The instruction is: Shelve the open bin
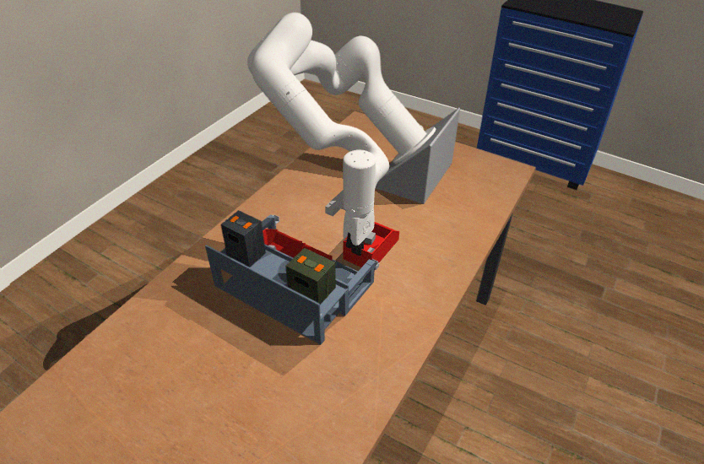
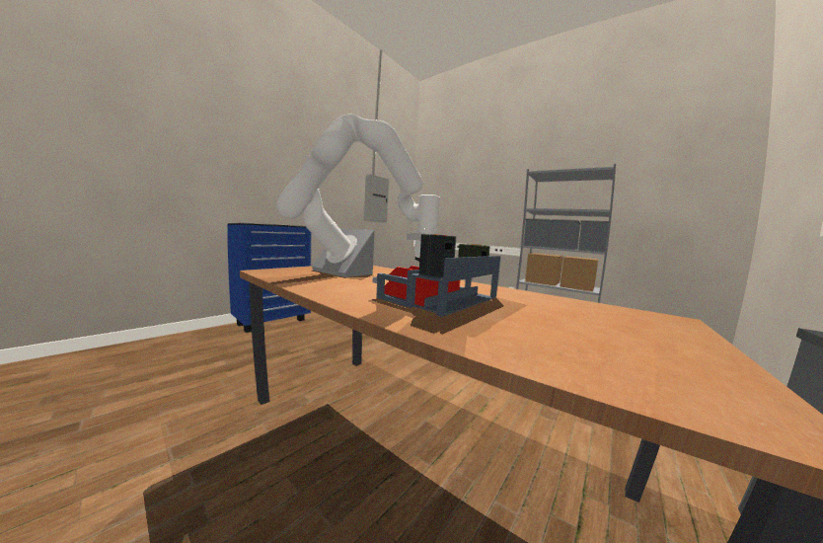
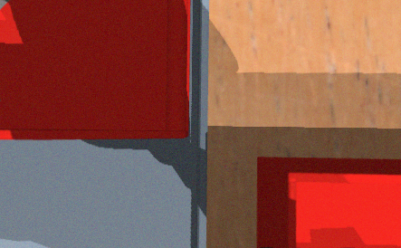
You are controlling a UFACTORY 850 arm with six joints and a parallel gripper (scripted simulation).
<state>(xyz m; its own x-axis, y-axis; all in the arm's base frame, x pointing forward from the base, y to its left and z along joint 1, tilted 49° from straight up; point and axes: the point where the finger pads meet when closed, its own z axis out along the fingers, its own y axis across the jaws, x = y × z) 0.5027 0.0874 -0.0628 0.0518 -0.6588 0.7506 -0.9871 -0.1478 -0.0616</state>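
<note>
The open red bin stands on the table on the robot's side of the blue-grey shelf. My gripper points down at the bin's wall nearest the shelf and looks shut on that thin wall; its fingertips are out of the wrist view. Other red bins stand in the shelf. Bare shelf floor shows beside one of them in the wrist view, across the front lip from the open bin. The open bin's parts are mostly hidden.
A dark case and a green case stand on top of the shelf. The shelf's side frame rises close to the bin. The arm's grey base mount is behind the gripper.
</note>
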